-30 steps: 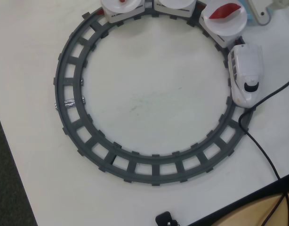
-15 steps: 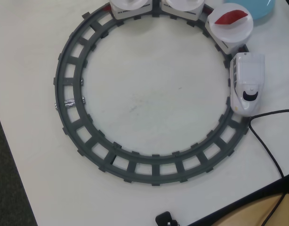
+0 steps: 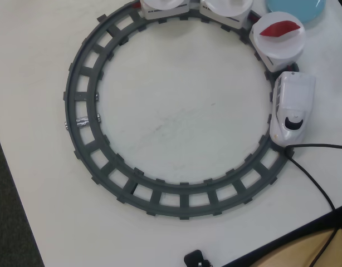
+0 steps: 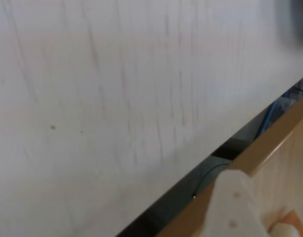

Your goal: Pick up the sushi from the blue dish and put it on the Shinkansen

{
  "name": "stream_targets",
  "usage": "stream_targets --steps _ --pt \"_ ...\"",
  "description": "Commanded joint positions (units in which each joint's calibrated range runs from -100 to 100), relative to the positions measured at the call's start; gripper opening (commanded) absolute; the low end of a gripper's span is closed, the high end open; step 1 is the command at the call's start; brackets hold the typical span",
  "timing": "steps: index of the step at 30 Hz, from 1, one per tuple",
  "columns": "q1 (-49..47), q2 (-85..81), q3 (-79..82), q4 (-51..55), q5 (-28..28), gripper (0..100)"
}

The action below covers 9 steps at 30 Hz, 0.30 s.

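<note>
- The sushi (image 3: 279, 28), a flat, glossy red piece shaped like an almond with pointed tips, lies on a round white plate (image 3: 278, 43) toward the worktop's far right corner in the overhead view.
- Its long axis runs left to right, the right tip angled slightly toward the far edge.
- That plate tops a car of the Shinkansen (image 3: 292, 107), smooth white plastic with a rounded nose pointing at the near edge.
- The train sits on a grey ring track (image 3: 82, 100) of ridged ties.
- The blue dish (image 3: 296, 10), smooth and light blue, is cut off by the far edge of the picture.
- The table (image 3: 176, 122) is matte white with faint scuffs.
- A black cable (image 3: 318, 189) runs from the nose toward the near right corner.
- The wrist view is blurred; a pale fingertip (image 4: 235, 207) shows at the bottom, and I cannot tell whether the gripper is released or clenched.
</note>
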Motion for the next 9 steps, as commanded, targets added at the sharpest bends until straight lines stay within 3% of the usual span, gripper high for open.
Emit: stream_targets --steps 1,9 --pt "-0.29 0.14 -1.24 1.71 0.03 17" --pt "-0.29 -1.36 -0.97 2.05 -0.02 17"
